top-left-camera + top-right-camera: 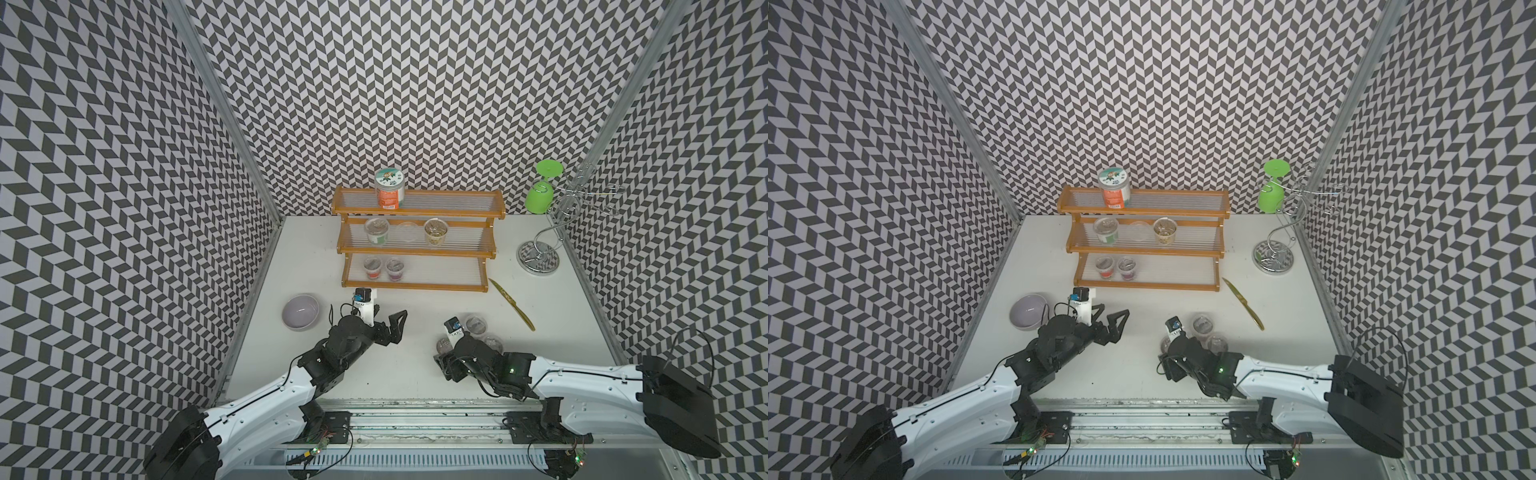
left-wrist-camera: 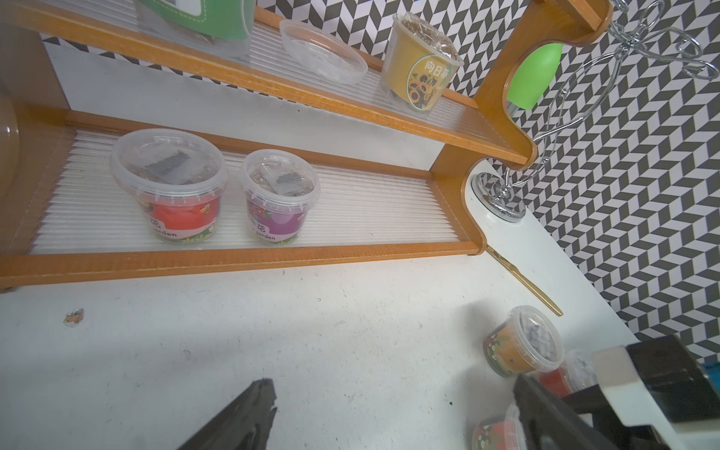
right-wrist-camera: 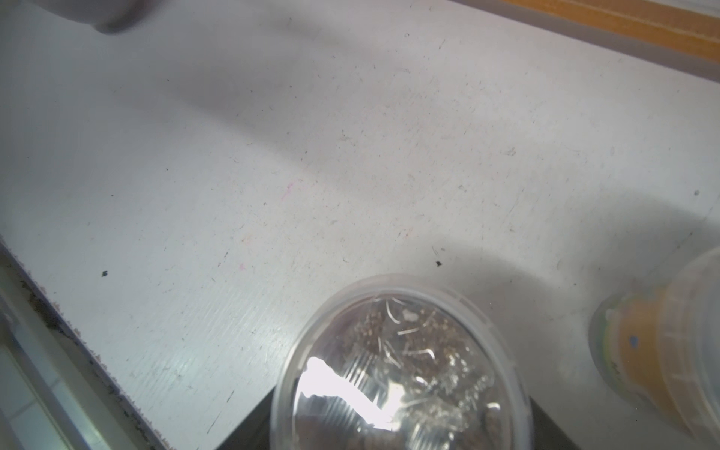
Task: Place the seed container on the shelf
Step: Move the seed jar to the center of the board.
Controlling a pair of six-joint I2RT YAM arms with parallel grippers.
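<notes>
On the near side of the table [image 1: 415, 386], right of centre, the seed container [image 3: 401, 370] is sitting between the jaws of the right gripper [image 1: 443, 358], well apart from the shelf [image 1: 415, 286]. Whether they are clamping it, I cannot tell. The left gripper [image 1: 386, 322] is hovering spread wide, holding nothing.

**A:** How was the left gripper [image 1: 388, 316] set?
**B:** Jaws spread wide, arm stretched forward, well apart from the right gripper [image 1: 444, 353].
**A:** And that one?
**B:** Wrist bent downward, jaws pointing down. Their gap couldn't be judged.
</notes>
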